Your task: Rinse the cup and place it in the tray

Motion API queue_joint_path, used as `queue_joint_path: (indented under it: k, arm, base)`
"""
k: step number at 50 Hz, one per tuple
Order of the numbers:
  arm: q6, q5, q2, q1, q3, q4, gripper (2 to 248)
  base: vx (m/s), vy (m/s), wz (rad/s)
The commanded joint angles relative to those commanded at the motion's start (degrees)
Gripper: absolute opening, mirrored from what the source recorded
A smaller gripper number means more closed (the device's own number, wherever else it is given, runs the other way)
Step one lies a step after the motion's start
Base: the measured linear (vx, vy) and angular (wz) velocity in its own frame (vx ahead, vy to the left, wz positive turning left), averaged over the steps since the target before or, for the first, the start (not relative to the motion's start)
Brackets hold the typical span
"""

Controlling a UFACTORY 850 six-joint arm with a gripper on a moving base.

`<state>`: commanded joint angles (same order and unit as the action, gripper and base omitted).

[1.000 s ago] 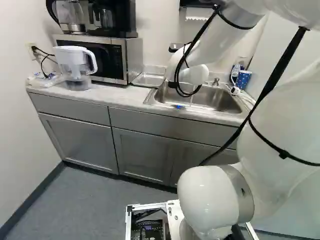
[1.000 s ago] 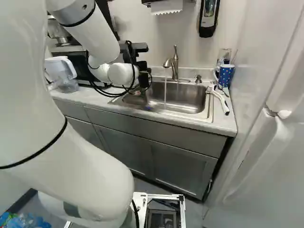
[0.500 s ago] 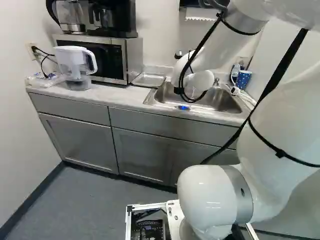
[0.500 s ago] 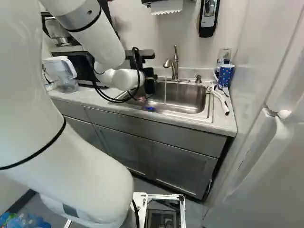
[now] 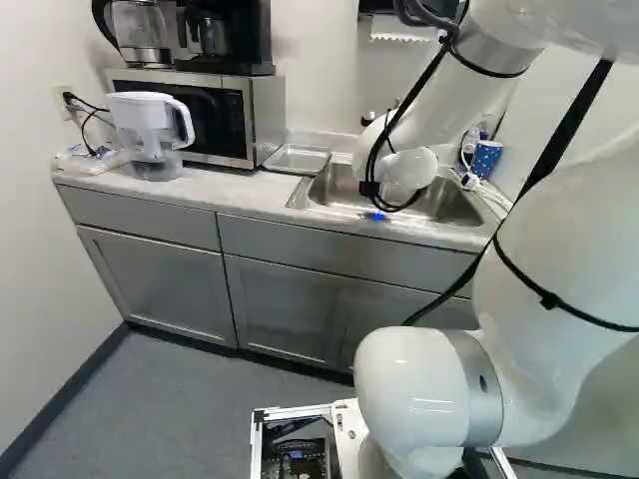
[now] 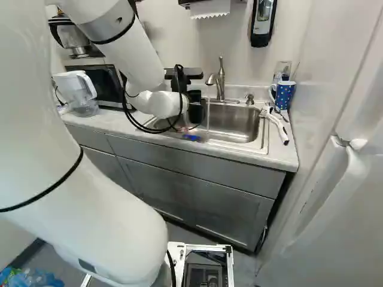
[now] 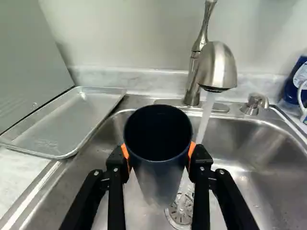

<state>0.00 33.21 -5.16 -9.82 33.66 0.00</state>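
In the right base view my black gripper (image 6: 194, 97) hangs over the left part of the sink (image 6: 236, 124), its fingertips hard to make out. The wrist view shows the gripper (image 7: 159, 155) with its orange pads pressed on both sides of a dark blue cup (image 7: 160, 172). The cup's open mouth faces the camera. Water (image 7: 206, 117) runs from the faucet (image 7: 218, 67) close beside the cup and down to the drain (image 7: 181, 211); whether it touches the cup I cannot tell. The metal tray (image 7: 64, 122) lies on the counter beside the sink, with nothing on it.
A microwave (image 5: 190, 115) and a white water pitcher (image 5: 150, 130) stand beyond the tray. Right of the sink are a blue dotted mug (image 6: 283, 94), a white-handled brush (image 6: 276, 124) and a soap pump (image 7: 255, 103). A paper towel dispenser (image 6: 209, 7) hangs above.
My arm has shifted rightward over the sink, bringing the gripper and the cup in it closer to the running water. The base has stayed still.
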Motion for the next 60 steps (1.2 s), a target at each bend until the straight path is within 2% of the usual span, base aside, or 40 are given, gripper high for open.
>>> queue_joint_path:
  k: [20, 46, 60]
  arm:
    - [0.0, 0.0, 0.6, -3.4, 0.6, 0.0, 125]
    - [0.0, 0.0, 4.4, -7.7, 4.3, 0.0, 125]
    - [0.0, 0.0, 4.9, -7.9, 4.8, 0.0, 125]
  base:
    - [0.0, 0.0, 0.0]
    - [0.0, 0.0, 0.0]
    - [0.0, 0.0, 0.0]
